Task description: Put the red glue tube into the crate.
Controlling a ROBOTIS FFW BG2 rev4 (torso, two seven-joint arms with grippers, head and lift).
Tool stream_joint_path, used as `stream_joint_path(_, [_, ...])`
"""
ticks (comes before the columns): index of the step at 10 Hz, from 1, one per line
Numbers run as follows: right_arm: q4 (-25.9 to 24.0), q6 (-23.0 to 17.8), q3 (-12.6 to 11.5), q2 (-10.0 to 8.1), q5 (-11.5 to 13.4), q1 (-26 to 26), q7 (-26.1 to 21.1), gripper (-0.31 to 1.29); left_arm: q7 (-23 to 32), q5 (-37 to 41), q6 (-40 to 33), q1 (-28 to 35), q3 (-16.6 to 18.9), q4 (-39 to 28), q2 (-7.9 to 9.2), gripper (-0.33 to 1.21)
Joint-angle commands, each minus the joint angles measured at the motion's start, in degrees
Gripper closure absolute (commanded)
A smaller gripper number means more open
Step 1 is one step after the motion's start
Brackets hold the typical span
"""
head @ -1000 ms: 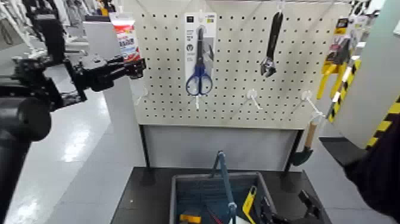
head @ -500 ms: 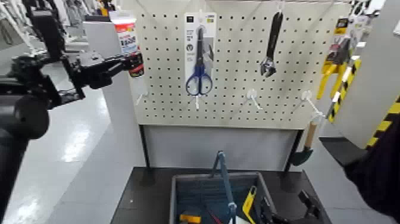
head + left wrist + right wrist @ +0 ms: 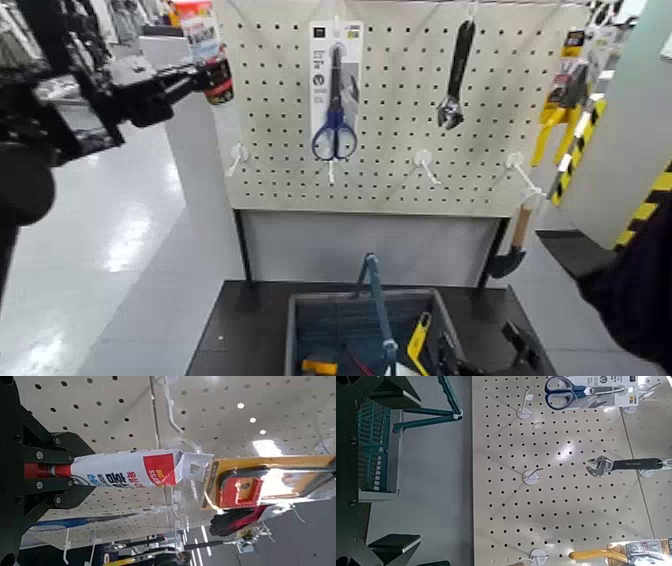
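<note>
Up and away to the left in the head view, the left pincer has shifted since the earlier frame, carrying the red glue tube with it. Nearest, the right pincer waits by the right side of the crate, its fingers wide apart and nothing between them. The crate sits on the dark surface, its blue handle raised, with yellow items inside. Farther up, the left pincer is shut on the tube's cap end, and the tube leans slightly, crimped end uppermost, well apart from the crate (it is in front of the pegboard's upper left edge). On the pegboard hang the blue-handled scissors in their packaging and, to their right, a wrench; a trowel hangs lower at the right. Beyond stands a column with yellow-and-black striping.
</note>
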Motion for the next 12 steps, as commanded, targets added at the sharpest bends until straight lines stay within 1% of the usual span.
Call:
stream_joint_path(1, [-0.22, 0.56, -0.12, 1.32, 0.00, 0.19, 0.00, 0.12, 1.81, 4.22, 4.71, 1.82, 0.68, -8.13, -0.14, 1.14])
stream_joint_path(3, [-0.13, 0.56, -0.03, 1.41, 0.00, 0.11, 0.00, 0.12, 2.68, 6.33, 6.91, 1.03, -2.66, -9.89, -1.01, 1.14])
stream_joint_path(4, [-0.04, 0.82, 0.14, 1.41, 0.00, 0.02, -0.09, 0.12, 2.86, 7.73, 7.35, 0.94, -5.12, -8.92, -1.10, 1.14])
stream_joint_path(6, [-0.04, 1.09, 0.41, 1.41, 0.00, -0.07, -0.09, 0.12, 2.86, 10.37, 7.35, 1.03, -9.17, -6.02, -1.81, 1.14])
stream_joint_path(8, [0.05, 1.09, 0.58, 1.41, 0.00, -0.07, -0.09, 0.12, 2.68, 13.71, 6.12, 1.12, -14.88, -1.10, -2.25, 1.14])
stream_joint_path(10, [0.05, 1.00, 0.58, 1.41, 0.00, -0.16, -0.09, 0.12, 2.16, 15.12, 5.68, 2.53, -18.04, 3.21, -3.04, 1.14])
stream_joint_path(12, [0.05, 0.74, 0.58, 1.32, 0.00, -0.16, -0.09, 0.12, 0.05, 16.43, 4.36, 2.79, -22.61, 9.45, -3.65, 1.14])
